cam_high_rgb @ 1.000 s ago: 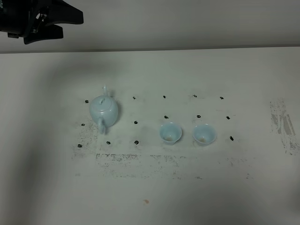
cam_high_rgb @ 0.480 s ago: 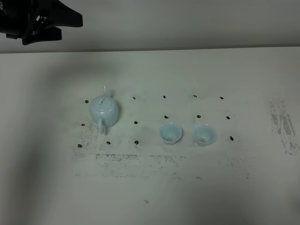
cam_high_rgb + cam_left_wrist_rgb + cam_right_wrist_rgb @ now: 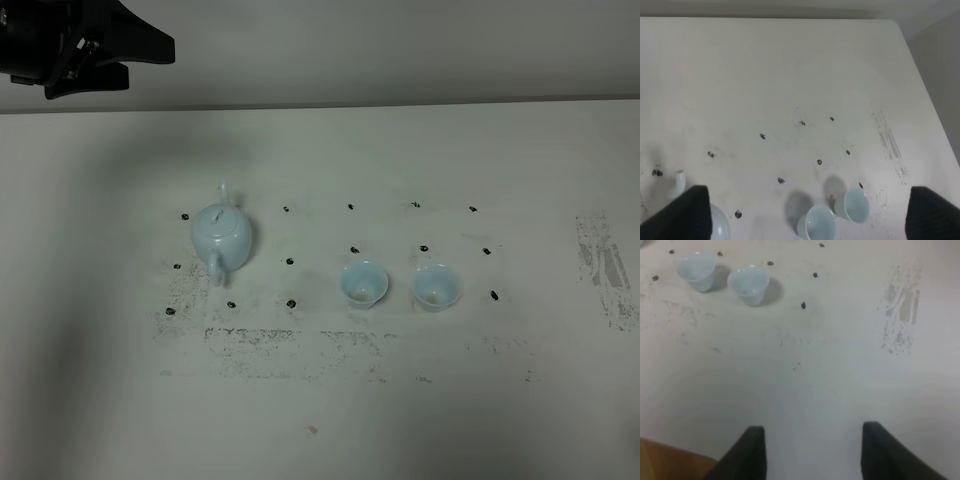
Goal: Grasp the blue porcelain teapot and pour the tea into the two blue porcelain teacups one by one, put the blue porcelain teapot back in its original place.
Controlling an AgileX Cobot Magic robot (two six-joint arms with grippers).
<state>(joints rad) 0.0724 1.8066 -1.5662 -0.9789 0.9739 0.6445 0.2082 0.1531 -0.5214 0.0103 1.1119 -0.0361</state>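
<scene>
Pale-blue porcelain teapot (image 3: 222, 238) upright on table (image 3: 520, 400), untouched, well ahead of left gripper (image 3: 150, 63); jaws spread wide, empty, likely ready for handle. Nearer teacup (image 3: 363, 284), farther teacup (image 3: 436, 287) beyond teapot, awaiting pour. Right gripper (image 3: 815, 450) partly open, rising.
</scene>
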